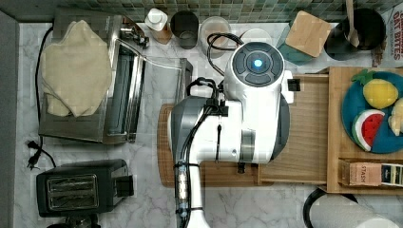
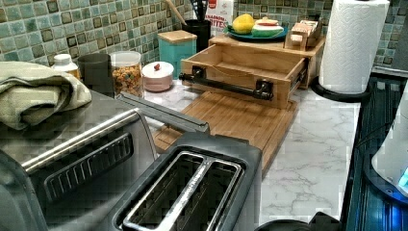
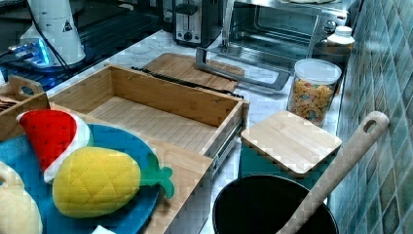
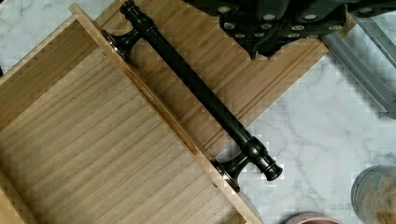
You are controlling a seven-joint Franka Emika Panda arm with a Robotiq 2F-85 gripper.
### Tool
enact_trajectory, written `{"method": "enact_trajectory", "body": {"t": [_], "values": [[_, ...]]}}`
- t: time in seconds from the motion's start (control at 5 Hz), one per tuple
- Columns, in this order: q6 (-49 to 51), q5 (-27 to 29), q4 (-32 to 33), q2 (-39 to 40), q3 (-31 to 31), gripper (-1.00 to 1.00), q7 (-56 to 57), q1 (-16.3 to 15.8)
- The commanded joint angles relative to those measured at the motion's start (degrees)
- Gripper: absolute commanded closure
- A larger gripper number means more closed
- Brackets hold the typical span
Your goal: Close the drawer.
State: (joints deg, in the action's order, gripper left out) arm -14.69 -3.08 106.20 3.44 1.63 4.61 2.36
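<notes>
- Top view: arm body (image 1: 237, 118) sits nearest the cam, over the cutting board (image 1: 164, 142) and the drawer (image 1: 304, 137), which is pulled out from the cabinet (image 1: 335, 118) toward the top view's left.
- Left view: drawer fully open, handle (image 2: 226, 85) above the board; an off-centre push could rack it on its slides.
- Right view: drawer empty, nothing to jam.
- Wrist view: claw (image 4: 261, 28) over the board, clear of the handle; can't tell if wide or narrow. Coming in too low could catch the board.

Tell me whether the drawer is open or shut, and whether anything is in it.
Open and empty: the drawer sticks out from its cabinet over the cutting board, bare wood bottom showing.
</notes>
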Motion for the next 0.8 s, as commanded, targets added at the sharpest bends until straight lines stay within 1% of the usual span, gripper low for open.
{"method": "enact_trajectory", "body": {"t": [0.2, 0.4, 0.6, 0.8], "values": [[0.00, -0.41, 0.02, 0.00, -0.10, 1.00, 0.00, 0.13], [-3.31, 0.21, 2.77, 0.01, -0.28, 1.00, 1.31, -0.04], [-4.65, -1.62, 3.50, 1.30, -0.91, 1.00, 5.79, -0.94], [-6.63, -0.12, 5.64, 1.00, -1.49, 1.00, 11.84, -0.87]]}}
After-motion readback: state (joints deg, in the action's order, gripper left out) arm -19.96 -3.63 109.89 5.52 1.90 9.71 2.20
